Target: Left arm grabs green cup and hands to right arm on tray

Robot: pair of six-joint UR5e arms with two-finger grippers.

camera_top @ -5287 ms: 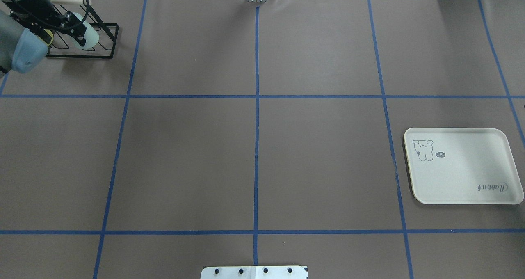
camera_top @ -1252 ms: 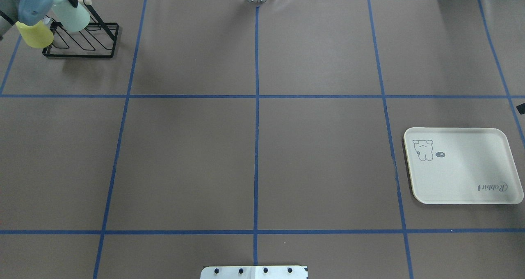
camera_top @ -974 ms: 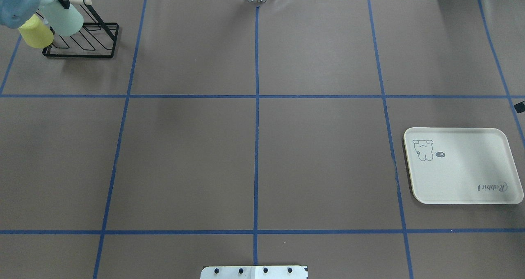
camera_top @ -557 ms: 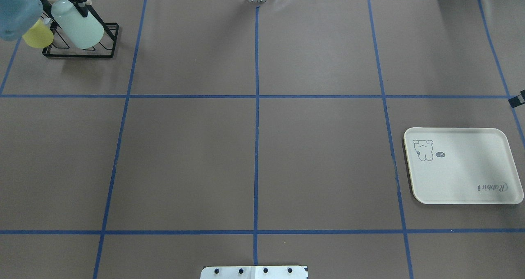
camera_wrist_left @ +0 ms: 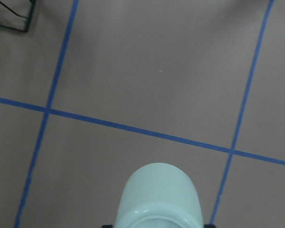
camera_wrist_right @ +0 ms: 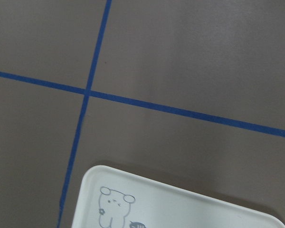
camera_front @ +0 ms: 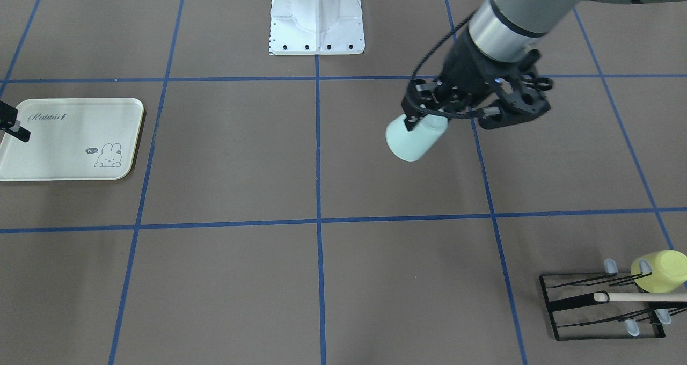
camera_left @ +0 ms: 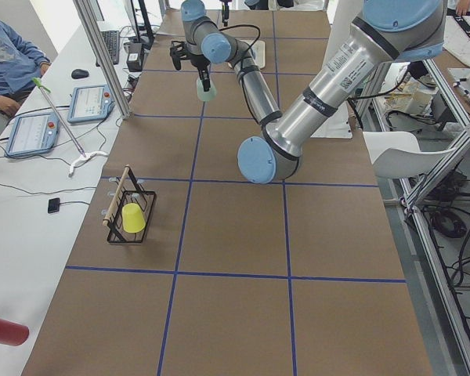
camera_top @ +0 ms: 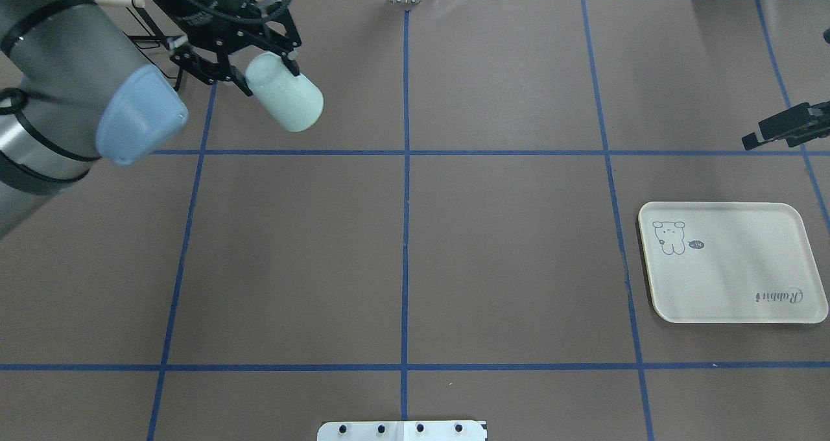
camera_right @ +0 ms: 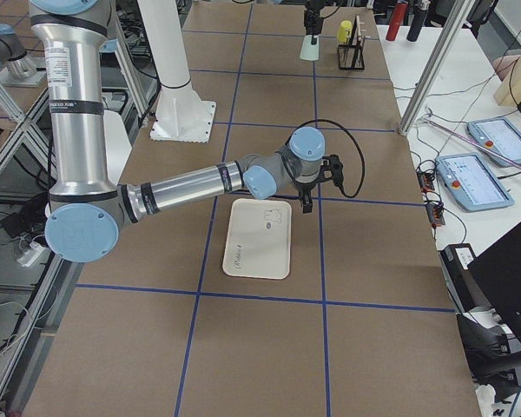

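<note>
My left gripper [camera_top: 259, 61] is shut on the pale mint-green cup [camera_top: 285, 100] and holds it tilted, in the air, above the far left part of the table. The cup also shows in the front view [camera_front: 416, 137] below the left gripper [camera_front: 429, 110], and in the left wrist view [camera_wrist_left: 157, 197]. The cream tray [camera_top: 733, 279] lies bare at the right; it also shows in the front view [camera_front: 70, 139] and the right wrist view [camera_wrist_right: 180, 204]. My right gripper [camera_top: 778, 130] hovers beyond the tray's far edge, looks open, and is empty.
A black wire rack [camera_front: 601, 306] stands at the far left corner with a yellow-green cup [camera_front: 660, 271] on it. The white robot base [camera_front: 316, 16] is at the near middle edge. Blue tape lines cross the brown table.
My left arm has lifted the green cup off the rack and carried it right, toward the table's middle. My right gripper has come further into view from the right edge.
</note>
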